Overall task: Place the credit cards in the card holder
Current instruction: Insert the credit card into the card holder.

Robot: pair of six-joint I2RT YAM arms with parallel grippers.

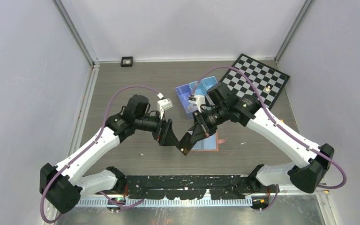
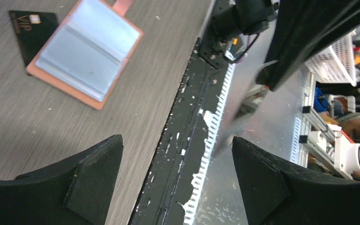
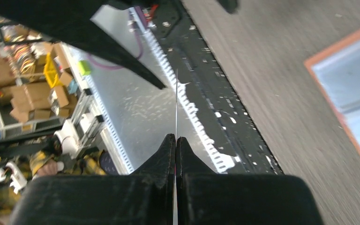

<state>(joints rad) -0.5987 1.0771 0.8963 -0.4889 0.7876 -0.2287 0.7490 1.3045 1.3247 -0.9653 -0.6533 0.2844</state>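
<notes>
The right gripper (image 3: pixel 176 138) pinches a black credit card (image 3: pixel 176 108) edge-on just left of the open card holder (image 1: pixel 208 143), the left gripper (image 2: pixel 176 145) gaping empty nearby; a handover seems in hand, next needing the left gripper to close on the card.

The worktop (image 1: pixel 136 84) was a grey, wood-grain surface, evenly lit with only soft shadows. Plain pale lilac-grey panels closed it in: a back wall (image 1: pixel 183 28), a left wall (image 1: pixel 23 93) and a right wall (image 1: pixel 337 70). Slanting aluminium posts (image 1: pixel 75 33) ran along the corners where the panels met. A scuffed black strip (image 1: pixel 192 180) lined the near edge of the worktop, with a scratched sheet of bare metal (image 1: pixel 192 213) beyond it. Past that edge, the right wrist view showed blurred shelving stacked with cardboard boxes (image 3: pixel 28 91), and the left wrist view caught a white wire basket (image 2: pixel 337 56).
</notes>
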